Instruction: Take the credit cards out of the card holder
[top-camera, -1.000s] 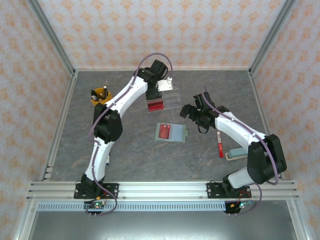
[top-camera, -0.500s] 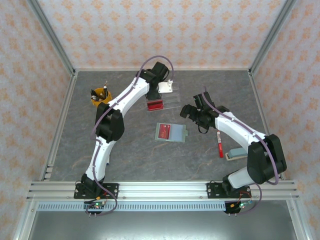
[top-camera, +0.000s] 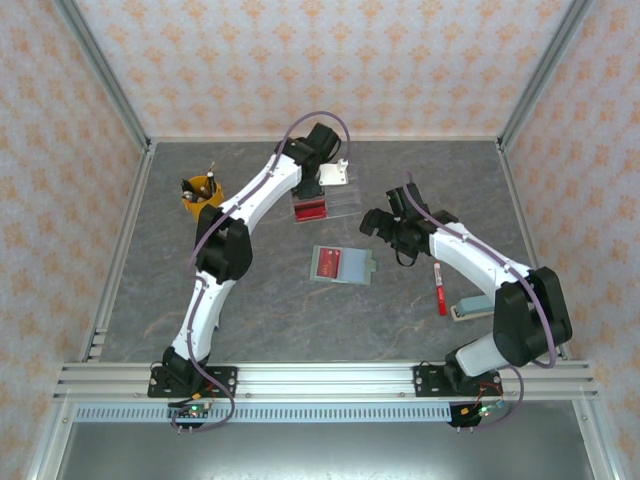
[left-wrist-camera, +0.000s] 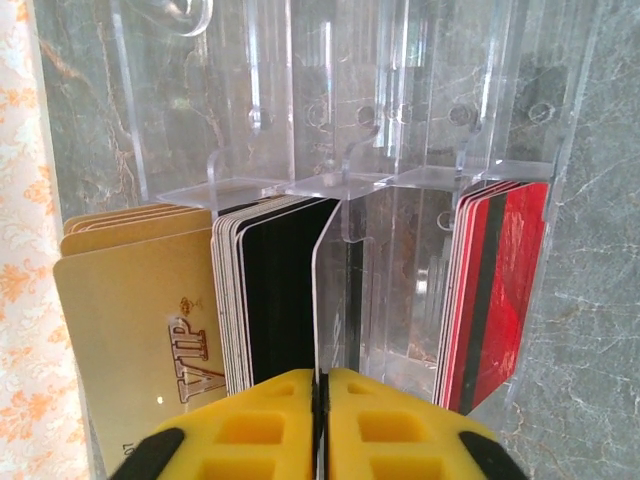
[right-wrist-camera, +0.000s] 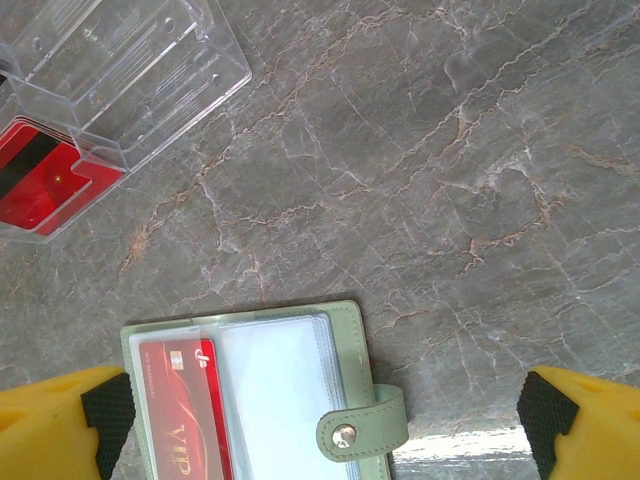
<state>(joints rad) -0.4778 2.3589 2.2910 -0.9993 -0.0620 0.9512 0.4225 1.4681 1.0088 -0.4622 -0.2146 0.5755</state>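
The card holder (right-wrist-camera: 275, 390) lies open and flat in the middle of the grey stone-patterned table (top-camera: 260, 310), its snap tab (right-wrist-camera: 360, 435) pointing right. A red card (right-wrist-camera: 185, 410) marked VIP sits in its left-hand clear pocket. The right gripper (right-wrist-camera: 325, 410) hangs above the holder with its fingers spread wide, one at each lower corner of the wrist view, and nothing is between them. From above, this gripper sits just to the far right of the holder, with bare table between the two and nothing in the way. Farther off, beyond the holder, stands the clear acrylic tray (left-wrist-camera: 400, 100), and the left arm stretches out to it. The left gripper (left-wrist-camera: 320, 400) has its yellow fingers (left-wrist-camera: 250, 430) pressed together on a thin card seen edge-on (left-wrist-camera: 318, 300), which stands in a middle compartment of the tray. Left of that card, in the next compartment, is a stack of black-faced cards (left-wrist-camera: 285, 290). Further left stand gold cards (left-wrist-camera: 130, 340) marked VIP, and on the right side of the tray a stack of red cards (left-wrist-camera: 505, 290) with a dark stripe. At the far left of the table stands a small orange-yellow cup (top-camera: 200, 190) with dark items in it. At the right, close by the right arm, lie a red pen-like stick (top-camera: 440, 290) and a small teal-grey object (top-camera: 468, 309), both well apart from the holder.
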